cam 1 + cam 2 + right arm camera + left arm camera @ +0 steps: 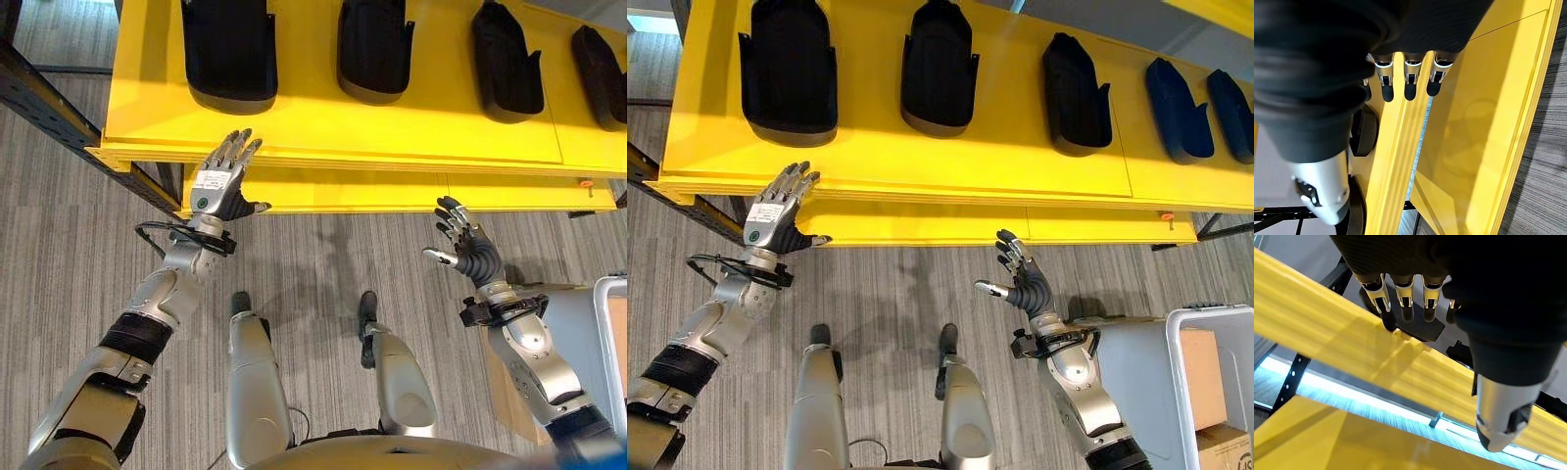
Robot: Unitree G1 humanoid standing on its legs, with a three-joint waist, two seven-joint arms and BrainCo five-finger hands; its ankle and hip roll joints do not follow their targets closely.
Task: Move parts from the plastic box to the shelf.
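you had both hands empty at this moment, so i judge you were between two trips. your left hand (221,181) was raised at the front edge of the yellow shelf (323,137), with fingers straight and relaxed, holding nothing; in the left wrist view the fingertips (1387,319) were just at the shelf edge. your right hand (1023,278) hung lower, in front of the lower yellow board (999,223), fingers loosely spread, also released. on the shelf i counted five parts in the right eye view: three black parts, (789,70), (940,67) and (1076,96), and two dark blue ones, (1180,111) and (1231,113), all lying apart in one row. the plastic box (1213,370) stood on the floor at your right side, well apart from the shelf. what i could see inside it looked like cardboard (1202,377); if parts remained there i could not tell, so how much was left stayed open.
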